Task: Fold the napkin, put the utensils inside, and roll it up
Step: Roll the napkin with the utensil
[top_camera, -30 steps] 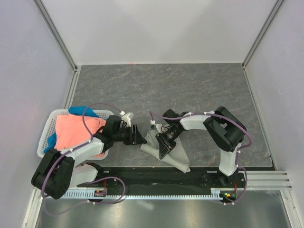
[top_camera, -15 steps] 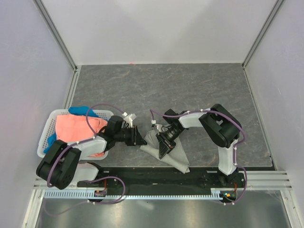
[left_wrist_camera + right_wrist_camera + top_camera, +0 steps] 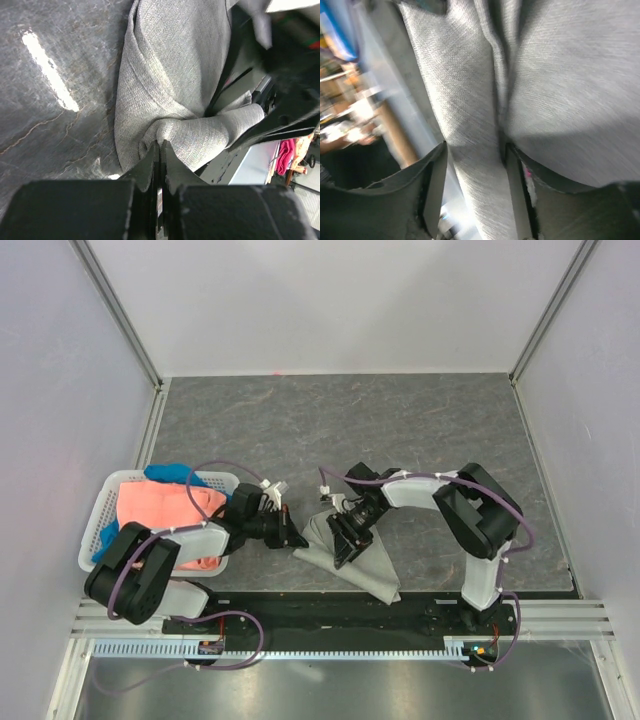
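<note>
The light grey napkin (image 3: 362,562) lies bunched and folded on the dark tabletop near the front edge. It fills the left wrist view as the napkin (image 3: 170,65) and the right wrist view as the napkin (image 3: 470,90). My left gripper (image 3: 296,537) sits at its left corner. In the left wrist view the left gripper (image 3: 160,145) has its jaws pressed together, with a puckered fold of cloth at the tips. My right gripper (image 3: 345,540) is over the napkin's middle. The right gripper (image 3: 475,160) is open and straddles a rolled fold. The utensils are hidden.
A white basket (image 3: 100,515) at the left holds a coral-orange cloth (image 3: 160,510) and a blue cloth (image 3: 170,473). A black rail (image 3: 330,618) runs along the near edge just beyond the napkin. Pale walls enclose the table (image 3: 400,430).
The left gripper lowered onto the napkin's corner and shut. The right gripper's jaws widened around the fold, and its arm shifted slightly.
</note>
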`<act>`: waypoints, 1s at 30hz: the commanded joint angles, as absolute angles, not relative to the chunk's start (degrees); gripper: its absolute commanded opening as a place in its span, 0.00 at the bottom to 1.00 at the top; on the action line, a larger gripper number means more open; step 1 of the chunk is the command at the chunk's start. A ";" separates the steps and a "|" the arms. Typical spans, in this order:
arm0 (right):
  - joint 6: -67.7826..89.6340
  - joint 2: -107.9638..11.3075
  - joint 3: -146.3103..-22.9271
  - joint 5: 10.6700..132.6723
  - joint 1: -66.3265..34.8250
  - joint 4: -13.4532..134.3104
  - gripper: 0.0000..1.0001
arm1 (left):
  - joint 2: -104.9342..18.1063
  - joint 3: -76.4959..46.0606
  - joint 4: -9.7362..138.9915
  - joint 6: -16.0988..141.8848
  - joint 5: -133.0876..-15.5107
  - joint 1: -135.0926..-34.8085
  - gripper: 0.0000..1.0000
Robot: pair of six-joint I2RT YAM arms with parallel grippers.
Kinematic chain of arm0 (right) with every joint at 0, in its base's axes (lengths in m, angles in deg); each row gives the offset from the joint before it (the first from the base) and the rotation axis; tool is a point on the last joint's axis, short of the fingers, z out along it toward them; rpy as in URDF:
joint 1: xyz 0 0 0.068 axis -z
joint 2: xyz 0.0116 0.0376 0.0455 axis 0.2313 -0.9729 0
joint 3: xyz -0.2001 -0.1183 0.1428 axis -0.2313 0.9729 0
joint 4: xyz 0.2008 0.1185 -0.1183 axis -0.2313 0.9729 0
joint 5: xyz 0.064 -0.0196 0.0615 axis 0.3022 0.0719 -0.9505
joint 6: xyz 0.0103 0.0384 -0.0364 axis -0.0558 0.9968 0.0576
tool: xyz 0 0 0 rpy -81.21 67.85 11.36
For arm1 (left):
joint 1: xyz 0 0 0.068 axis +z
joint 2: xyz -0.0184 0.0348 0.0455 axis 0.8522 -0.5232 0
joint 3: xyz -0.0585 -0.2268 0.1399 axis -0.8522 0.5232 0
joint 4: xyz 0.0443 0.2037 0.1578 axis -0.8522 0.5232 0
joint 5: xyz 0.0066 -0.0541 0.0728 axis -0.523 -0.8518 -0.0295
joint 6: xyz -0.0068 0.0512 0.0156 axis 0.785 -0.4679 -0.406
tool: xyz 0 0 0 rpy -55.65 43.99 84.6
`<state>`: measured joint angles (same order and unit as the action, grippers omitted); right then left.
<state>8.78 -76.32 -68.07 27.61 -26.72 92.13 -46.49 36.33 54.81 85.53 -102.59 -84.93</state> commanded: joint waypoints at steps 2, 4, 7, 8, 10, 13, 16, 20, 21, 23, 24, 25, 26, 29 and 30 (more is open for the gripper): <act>9.03 -65.18 -69.72 45.72 -26.61 90.43 0.63 | -48.51 33.84 59.26 86.56 -99.88 -85.17 0.02; 9.47 -59.64 -68.49 50.11 -28.63 89.54 0.65 | -49.21 33.49 60.05 87.43 -99.26 -85.17 0.02; 9.91 -53.48 -66.65 62.93 -35.12 88.40 0.67 | -49.74 32.96 61.10 88.31 -98.91 -85.17 0.02; 10.26 -52.25 -66.21 70.80 -37.23 87.79 0.68 | -49.83 32.87 61.28 88.49 -98.82 -85.08 0.02; 10.79 -50.05 -64.71 77.35 -43.56 87.26 0.68 | -50.01 32.52 62.07 88.75 -98.47 -85.08 0.02; 11.76 -49.51 -62.78 86.76 -50.85 85.15 0.69 | -50.27 31.99 62.69 88.93 -97.94 -85.08 0.02; 11.85 -51.88 -62.68 94.24 -57.36 84.18 0.69 | -50.62 31.73 62.95 89.11 -98.12 -85.08 0.02; 10.97 -57.32 -63.91 97.59 -61.85 84.00 0.67 | -50.63 31.38 63.30 89.02 -98.03 -85.08 0.02; 10.88 -58.21 -64.00 98.72 -62.12 84.00 0.66 | -50.71 31.29 63.39 89.02 -98.12 -85.08 0.02; 10.79 -60.05 -64.00 99.79 -62.56 84.18 0.65 | -50.63 31.11 63.65 88.93 -98.12 -85.08 0.02; 10.79 -60.49 -63.92 100.31 -62.56 84.18 0.65 | -50.54 31.02 63.74 88.84 -98.12 -85.08 0.02; 10.70 -60.76 -63.92 101.10 -62.56 84.18 0.65 | -50.54 31.02 63.83 88.84 -98.03 -85.08 0.02; 10.70 -61.55 -63.66 101.46 -62.56 84.18 0.64 | -50.54 31.02 63.83 88.84 -98.03 -85.08 0.02; 10.27 -62.17 -63.39 102.86 -62.56 84.18 0.63 | -50.89 30.76 64.01 88.49 -98.29 -85.08 0.02; 10.18 -62.34 -63.21 103.13 -62.47 84.18 0.63 | -51.06 30.76 64.09 88.23 -98.38 -85.08 0.02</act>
